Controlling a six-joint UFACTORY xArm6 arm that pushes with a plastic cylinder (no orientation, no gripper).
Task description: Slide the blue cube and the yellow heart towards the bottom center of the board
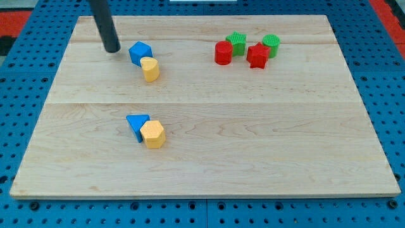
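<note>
The blue cube [140, 52] sits in the board's upper left part. The yellow heart [150, 69] touches it just below and to its right. My tip [112, 48] rests on the board a short way to the left of the blue cube, with a small gap between them. The dark rod rises from the tip toward the view's top.
A blue triangle [137, 125] and a yellow hexagon [153, 134] touch each other at lower left of centre. At upper right stand a red cylinder [223, 53], a green star [236, 42], a red star [257, 56] and a green cylinder [271, 44]. The wooden board [253, 145] lies on a blue pegboard.
</note>
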